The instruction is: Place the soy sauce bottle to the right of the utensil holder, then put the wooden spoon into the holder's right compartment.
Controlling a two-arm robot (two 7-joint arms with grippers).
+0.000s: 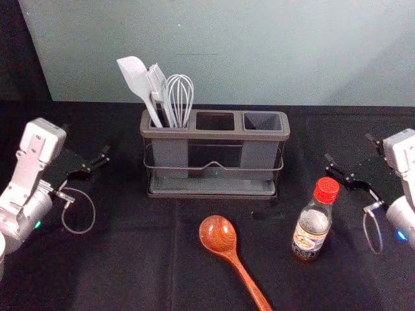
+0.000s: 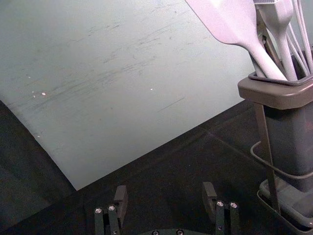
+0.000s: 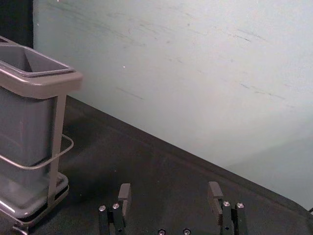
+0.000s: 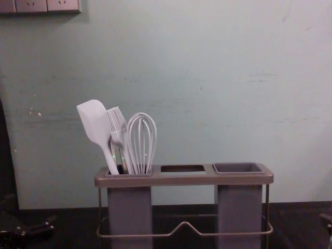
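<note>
In the head view the soy sauce bottle [image 1: 312, 227], red-capped, stands in front of the utensil holder's right end, a little to its right. The wooden spoon [image 1: 218, 234] lies before the holder, bowl toward it, handle running toward the near edge. The grey utensil holder [image 1: 214, 135] has an empty right compartment [image 1: 262, 121]. My left gripper [image 1: 87, 144] is open, left of the holder; my right gripper [image 1: 350, 148] is open, right of the holder and beyond the bottle. Nothing is between the fingers of the left gripper [image 2: 165, 189] or the right gripper [image 3: 169, 187].
A white spatula [image 1: 135, 78], a brush [image 1: 157, 83] and a whisk [image 1: 180, 94] stand in the holder's left compartment. Behind the black-covered table [image 1: 130, 259] rises a pale wall [image 4: 207, 78], with a socket panel [image 4: 46, 5] at its upper left.
</note>
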